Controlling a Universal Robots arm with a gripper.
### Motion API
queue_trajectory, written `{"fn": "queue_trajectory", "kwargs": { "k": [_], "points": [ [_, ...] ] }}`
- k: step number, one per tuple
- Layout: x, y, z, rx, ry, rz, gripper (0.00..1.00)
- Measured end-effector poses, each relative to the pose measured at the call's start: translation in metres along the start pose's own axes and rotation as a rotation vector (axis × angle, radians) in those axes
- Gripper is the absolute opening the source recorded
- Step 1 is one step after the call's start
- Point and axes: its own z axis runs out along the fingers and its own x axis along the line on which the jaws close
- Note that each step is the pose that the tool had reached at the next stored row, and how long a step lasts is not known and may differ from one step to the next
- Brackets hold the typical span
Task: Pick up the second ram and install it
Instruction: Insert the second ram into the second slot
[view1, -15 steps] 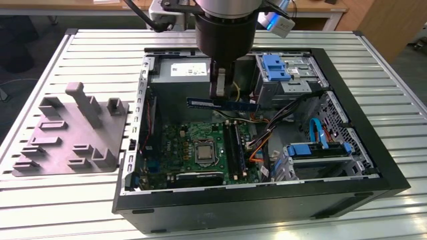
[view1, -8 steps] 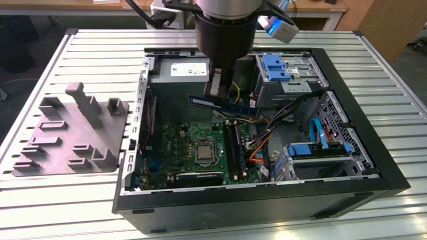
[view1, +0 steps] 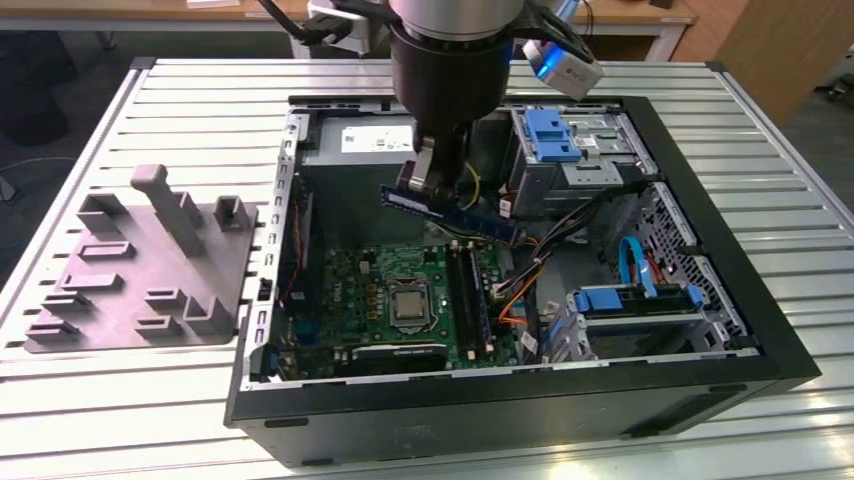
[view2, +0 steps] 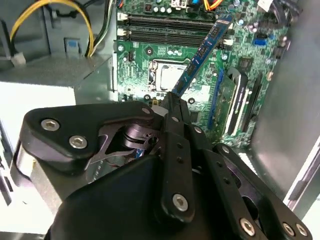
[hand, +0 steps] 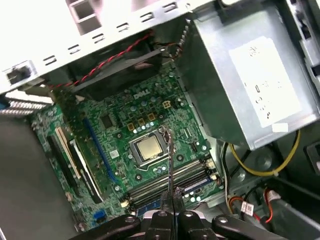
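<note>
My gripper (view1: 422, 187) hangs inside the open computer case, shut on the second ram (view1: 463, 217), a long dark blue-green stick. It holds the stick near its middle, and one end slants out toward the exterior view's right. The stick floats above the green motherboard (view1: 387, 285) and its black slot rails (view1: 467, 290), touching neither. In the second wrist view the ram (view2: 202, 52) juts from the closed fingertips (view2: 172, 102) toward the slot rails (view2: 165, 27). The first wrist view shows the ram (hand: 170, 160) edge-on beside the processor socket (hand: 148, 150), crossing over the slot rails (hand: 172, 182).
The black case wall (view1: 534, 400) surrounds the work area. A silver power supply (view1: 360, 140) and a blue-latched drive cage (view1: 561, 140) flank the arm. Loose cables (view1: 534, 270) lie beside the slots. A grey block with upright posts (view1: 147, 260) sits outside the case on the slatted table.
</note>
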Motion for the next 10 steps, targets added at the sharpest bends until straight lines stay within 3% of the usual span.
{"fn": "queue_trajectory", "kwargs": {
  "k": [10],
  "points": [
    [0.0001, 0.0000, 0.0014, 0.0086, 0.0023, 0.182, 0.11]
  ]
}}
